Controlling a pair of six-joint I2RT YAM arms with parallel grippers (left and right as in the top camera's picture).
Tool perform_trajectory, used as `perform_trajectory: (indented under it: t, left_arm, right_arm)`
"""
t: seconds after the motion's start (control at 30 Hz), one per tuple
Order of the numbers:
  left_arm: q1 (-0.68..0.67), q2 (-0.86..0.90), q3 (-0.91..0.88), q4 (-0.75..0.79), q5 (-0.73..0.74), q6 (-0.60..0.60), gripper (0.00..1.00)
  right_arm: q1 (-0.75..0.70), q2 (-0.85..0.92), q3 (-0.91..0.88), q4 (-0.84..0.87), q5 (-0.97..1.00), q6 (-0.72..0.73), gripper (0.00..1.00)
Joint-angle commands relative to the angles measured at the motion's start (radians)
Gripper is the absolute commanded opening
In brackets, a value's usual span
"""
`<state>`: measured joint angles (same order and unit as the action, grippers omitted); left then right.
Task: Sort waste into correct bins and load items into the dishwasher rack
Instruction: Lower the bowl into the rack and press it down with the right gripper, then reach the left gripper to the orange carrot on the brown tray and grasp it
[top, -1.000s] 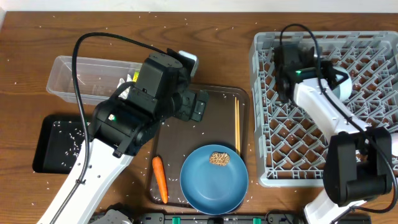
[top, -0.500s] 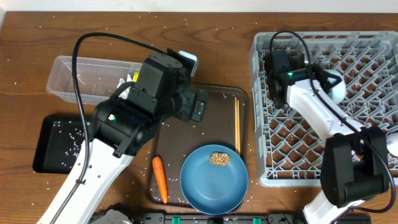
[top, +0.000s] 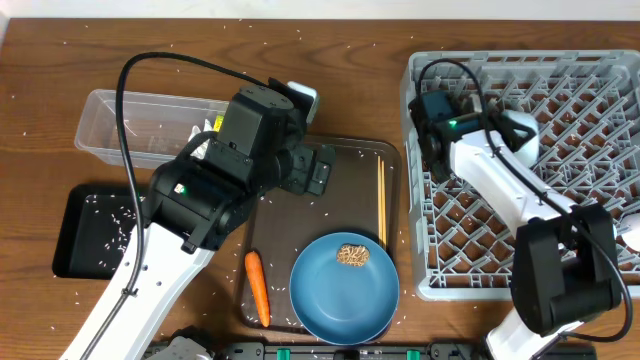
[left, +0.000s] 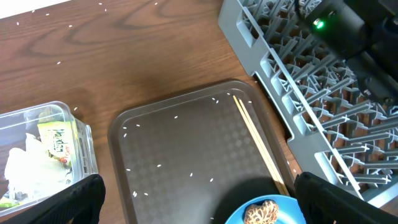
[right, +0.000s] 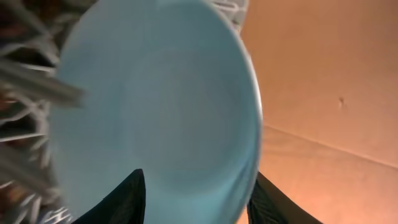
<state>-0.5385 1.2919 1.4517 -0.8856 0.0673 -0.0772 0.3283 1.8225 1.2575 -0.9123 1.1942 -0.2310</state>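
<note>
The blue plate (top: 345, 295) lies on the front of the brown serving tray (top: 340, 215) with the brown food lump (top: 352, 254) on it. The chopsticks (top: 381, 200) lie along the tray's right side. The carrot (top: 258, 288) lies at the tray's front left edge. My left gripper (top: 320, 170) hangs open and empty above the tray (left: 205, 199). My right gripper (top: 432, 130) is over the left side of the grey rack (top: 590, 90). In the right wrist view its fingers (right: 199, 202) are opening at the light-blue cup (right: 155, 112), which fills that view.
The clear tub (top: 110, 120) at the back left holds the crumpled paper with yellow-green wrapper (left: 55, 140). The black tray (top: 75, 235) at the left has rice in it. Rice grains are scattered over the table. A white object (top: 631, 232) shows at the rack's right edge.
My right arm has moved left across the rack toward its left wall, with the cup. The left arm has not moved.
</note>
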Motion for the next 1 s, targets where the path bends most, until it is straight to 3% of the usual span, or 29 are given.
perform_trajectory:
  t: [0.0,0.37,0.63,0.8,0.97]
  left_arm:
    - [0.003,-0.013,0.007,0.0,-0.014,0.006,0.98]
    - [0.003,-0.013,0.007,0.0,-0.016,0.006,0.98]
    - [0.003,-0.018,0.007,0.0,-0.055,0.043,0.98]
    - [0.003,-0.021,0.007,0.0,-0.061,0.044,0.98]
    - [0.003,-0.028,0.007,-0.011,-0.092,0.063,0.98]
  right_arm:
    - [0.033,0.006,-0.011,0.006,-0.114,-0.036,0.46]
    - [0.092,-0.013,-0.008,-0.004,-0.353,-0.08,0.52]
    - [0.1,-0.132,-0.007,0.003,-0.657,0.06,0.63]
    - [0.087,-0.209,-0.007,0.004,-0.675,0.09,0.74]
    - [0.037,-0.293,-0.007,0.005,-0.693,0.245,0.82]
